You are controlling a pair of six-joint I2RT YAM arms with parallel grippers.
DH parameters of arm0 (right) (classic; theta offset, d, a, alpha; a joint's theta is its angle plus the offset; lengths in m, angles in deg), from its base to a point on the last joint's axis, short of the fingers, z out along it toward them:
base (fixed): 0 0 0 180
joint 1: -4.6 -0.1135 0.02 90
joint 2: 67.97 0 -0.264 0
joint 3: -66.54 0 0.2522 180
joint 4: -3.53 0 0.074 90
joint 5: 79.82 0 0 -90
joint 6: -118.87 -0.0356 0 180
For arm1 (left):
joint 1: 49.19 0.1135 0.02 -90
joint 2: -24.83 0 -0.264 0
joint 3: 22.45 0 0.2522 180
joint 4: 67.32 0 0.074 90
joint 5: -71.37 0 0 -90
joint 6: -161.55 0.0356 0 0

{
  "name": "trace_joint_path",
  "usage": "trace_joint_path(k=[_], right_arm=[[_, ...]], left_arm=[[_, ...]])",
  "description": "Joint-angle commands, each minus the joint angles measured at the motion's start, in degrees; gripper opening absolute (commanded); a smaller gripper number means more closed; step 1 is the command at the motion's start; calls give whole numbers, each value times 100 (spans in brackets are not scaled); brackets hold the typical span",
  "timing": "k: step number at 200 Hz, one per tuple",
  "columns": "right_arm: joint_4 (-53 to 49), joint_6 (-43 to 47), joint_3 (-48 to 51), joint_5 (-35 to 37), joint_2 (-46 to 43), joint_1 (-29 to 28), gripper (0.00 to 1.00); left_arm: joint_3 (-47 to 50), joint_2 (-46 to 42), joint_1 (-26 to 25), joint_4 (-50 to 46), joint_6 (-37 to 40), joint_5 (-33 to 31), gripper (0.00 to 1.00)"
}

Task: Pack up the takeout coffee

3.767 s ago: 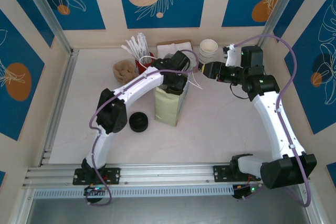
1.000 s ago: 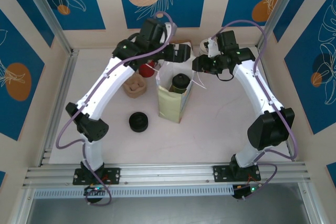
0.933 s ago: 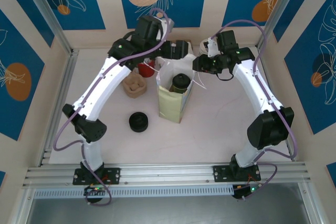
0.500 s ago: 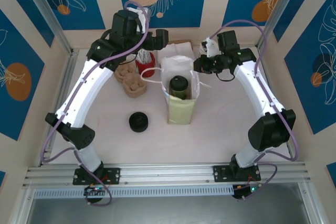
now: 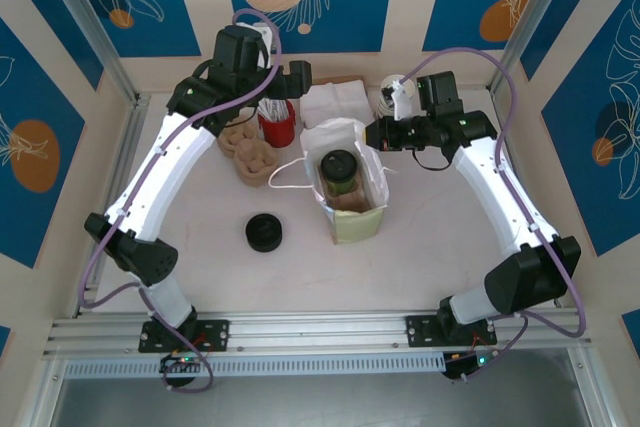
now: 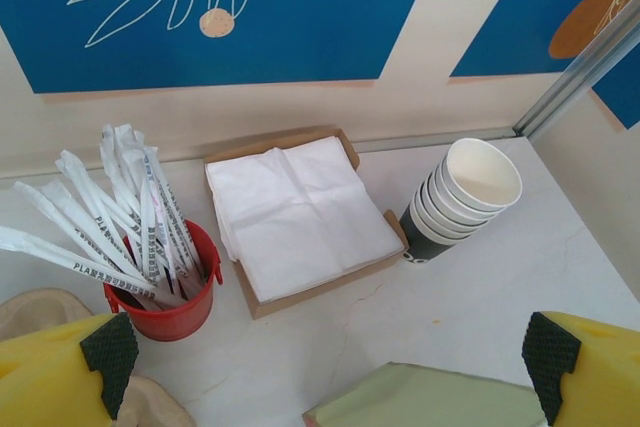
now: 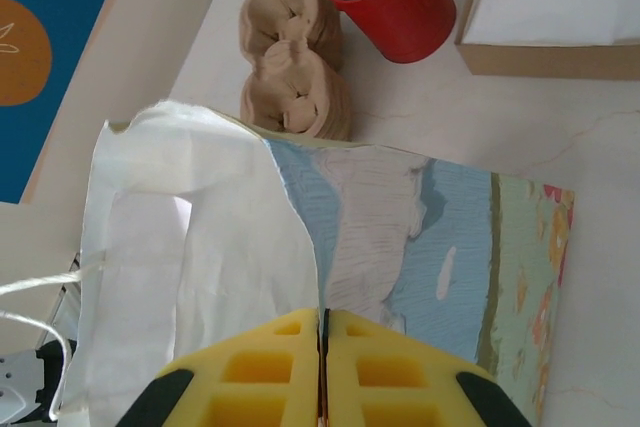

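Well, got the right fingers (image 7: 270,357) squeezed flat together on the top edge of the paper bag (image 7: 190,237), pinching a thin fold of its white lining. Probably gripped that way to hold the mouth open and stop the bag tipping. Sensible spot for it too, at the far-right corner of the bag's rim.

Got the left fingers (image 6: 108,347) spread wide apart, nothing between them, hanging above the desk (image 5: 430,237) behind the bag. Guessing parked up there to stay clear, or maybe lining up for an extra.

Inside the bag: the takeout coffee (image 5: 338,169), upright, black lid on top. Pretty much packed, judging by that.

Behind the bag: red pot of wrapped straws (image 6: 165,292), tray of white napkins (image 6: 300,212), stack of lidless cups (image 6: 465,192). Left of the bag: brown cardboard lumps (image 7: 295,77), and nearer than those, a low stack of black lids (image 5: 264,232), well apart from the bag.

Writing-wise, can make out "PLA" on the straw wrappers, rest too small to read. No brand spotted on the bag, just a painted landscape print on the outside. Nothing readable on the cups either.
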Motion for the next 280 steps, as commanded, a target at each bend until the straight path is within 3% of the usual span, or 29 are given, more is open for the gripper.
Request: trace_joint_path(k=[1,185,280], right_arm=[[329,60,164,-220,-304,-65,10],[824,-40,977,-111,-1185,-271,10],[735,-430,492,15,-359,-124,11]], left_arm=[[44,-127,88,21,-109,-113,100],[453,-334,98,-76,-345,-119,100],[476,-256,95,-294,-473,-128,100]])
